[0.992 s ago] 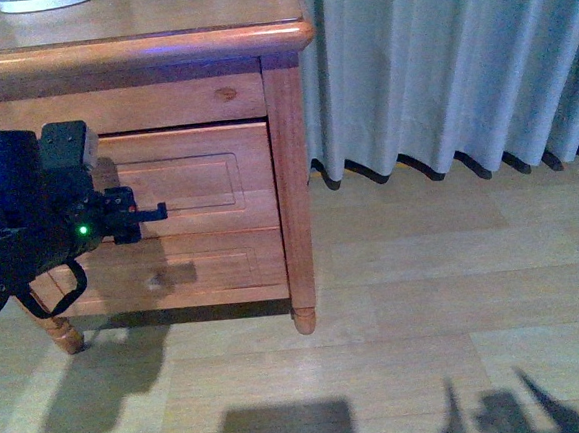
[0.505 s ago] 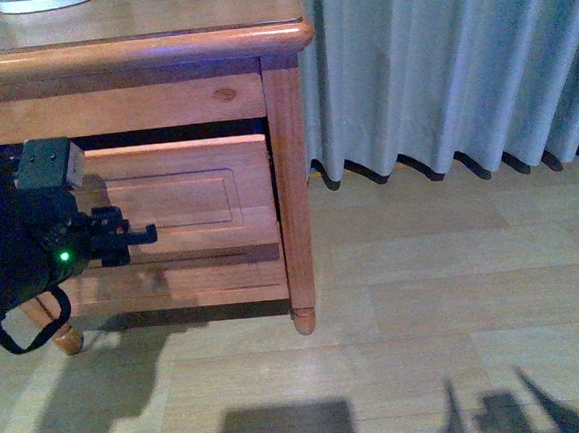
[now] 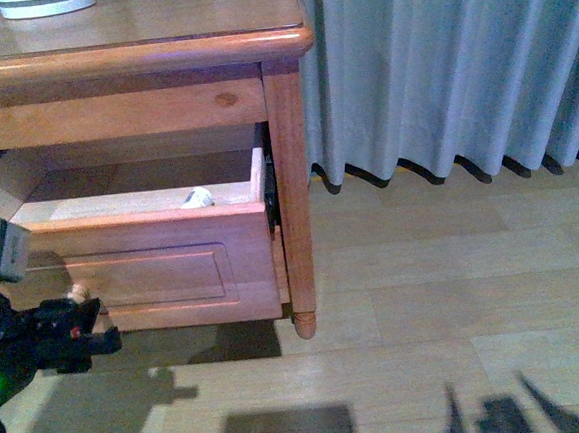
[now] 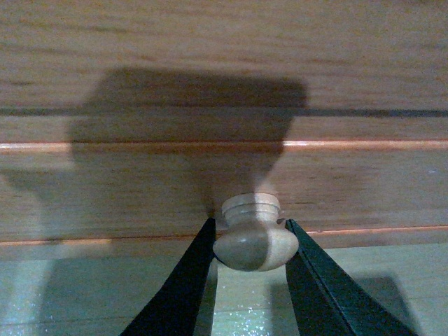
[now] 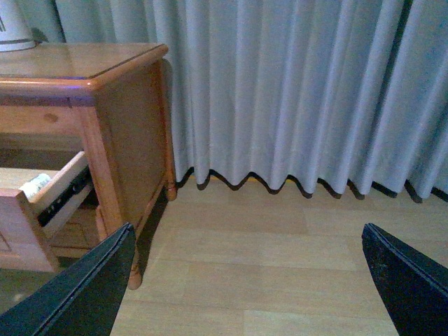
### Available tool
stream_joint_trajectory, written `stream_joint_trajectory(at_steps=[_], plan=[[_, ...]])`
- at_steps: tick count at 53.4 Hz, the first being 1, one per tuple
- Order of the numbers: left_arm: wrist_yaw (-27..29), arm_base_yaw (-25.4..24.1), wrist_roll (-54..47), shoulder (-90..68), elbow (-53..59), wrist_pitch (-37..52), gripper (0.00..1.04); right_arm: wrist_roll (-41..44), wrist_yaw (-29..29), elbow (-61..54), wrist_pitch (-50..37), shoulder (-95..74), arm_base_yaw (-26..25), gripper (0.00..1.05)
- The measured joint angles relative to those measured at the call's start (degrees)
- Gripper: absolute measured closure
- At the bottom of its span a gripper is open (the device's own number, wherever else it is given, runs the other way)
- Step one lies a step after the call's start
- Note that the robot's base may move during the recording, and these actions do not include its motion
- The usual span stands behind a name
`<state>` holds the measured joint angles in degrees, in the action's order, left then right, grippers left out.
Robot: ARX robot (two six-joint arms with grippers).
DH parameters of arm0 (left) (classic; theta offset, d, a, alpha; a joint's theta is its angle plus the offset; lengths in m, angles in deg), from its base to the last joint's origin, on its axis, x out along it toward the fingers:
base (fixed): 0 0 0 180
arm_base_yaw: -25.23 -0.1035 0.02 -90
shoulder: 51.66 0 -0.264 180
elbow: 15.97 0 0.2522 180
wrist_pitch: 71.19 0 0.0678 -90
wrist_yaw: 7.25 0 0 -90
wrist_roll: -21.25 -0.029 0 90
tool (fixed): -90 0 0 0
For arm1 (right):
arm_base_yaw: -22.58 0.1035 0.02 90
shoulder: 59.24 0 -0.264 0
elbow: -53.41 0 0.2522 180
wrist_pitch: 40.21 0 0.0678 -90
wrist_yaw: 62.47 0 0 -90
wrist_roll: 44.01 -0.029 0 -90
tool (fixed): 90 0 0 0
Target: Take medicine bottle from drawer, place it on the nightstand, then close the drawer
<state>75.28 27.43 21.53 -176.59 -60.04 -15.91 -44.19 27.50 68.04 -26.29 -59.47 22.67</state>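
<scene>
The nightstand [image 3: 156,46] is orange-brown wood. Its taller drawer [image 3: 163,272] stands pulled well out, pale inside. The medicine bottle [image 3: 198,197] shows as a small white cap just over the drawer's front edge, near its right side; it also shows in the right wrist view [image 5: 35,185]. My left gripper [image 3: 80,298] is shut on the drawer knob [image 4: 255,241], one finger on each side of it. My right gripper [image 5: 245,280] is wide open and empty over the floor, to the right of the nightstand [image 5: 105,70].
A white object [image 3: 47,3] stands at the back left of the nightstand top. The shorter drawer [image 3: 111,115] above is shut. Grey curtains [image 3: 448,64] hang to the floor on the right. Pale wooden floor [image 3: 429,326] lies in front.
My left gripper has pulled the drawer out toward me by its knob and has sunk lower in the front view. The drawer's inside and the bottle now show.
</scene>
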Motion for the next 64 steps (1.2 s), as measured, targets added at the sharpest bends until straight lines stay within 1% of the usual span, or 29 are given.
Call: stream_joint_trajectory(at_steps=[7,14,40,49,57,58,61,62,64], plan=[[-0.57,-0.83,0.28,-1.36,6.36,7.23,0.79,0.0,-0.02,0.0,0.0,0.0,0.0,0.07],[-1.16,-1.2,0.48,-1.97,9.88,11.21,0.79,0.0,0.0,0.0,0.0,0.0,0.0,0.07],[-1.64,-1.18,0.59,-0.42,10.32,11.67,0.79,0.0,0.0,0.0,0.0,0.0,0.0,0.07],[-1.6,-1.18,0.87,-0.44,10.29,11.13,0.56,0.0,-0.02,0.0,0.0,0.0,0.0,0.07],[-1.6,-1.18,1.05,-0.44,10.29,11.13,0.23,0.0,-0.02,0.0,0.0,0.0,0.0,0.07],[-1.6,-1.18,1.07,-0.44,10.36,11.13,0.16,0.0,0.0,0.0,0.0,0.0,0.0,0.07],[-1.73,-1.18,1.14,-0.44,10.67,11.13,0.07,0.0,0.0,0.0,0.0,0.0,0.0,0.07],[-1.95,-1.22,1.33,-0.17,11.32,11.1,0.04,0.0,0.0,0.0,0.0,0.0,0.0,0.07],[-4.04,-1.81,2.54,1.88,13.97,10.05,0.06,0.0,-0.02,0.0,0.0,0.0,0.0,0.07]])
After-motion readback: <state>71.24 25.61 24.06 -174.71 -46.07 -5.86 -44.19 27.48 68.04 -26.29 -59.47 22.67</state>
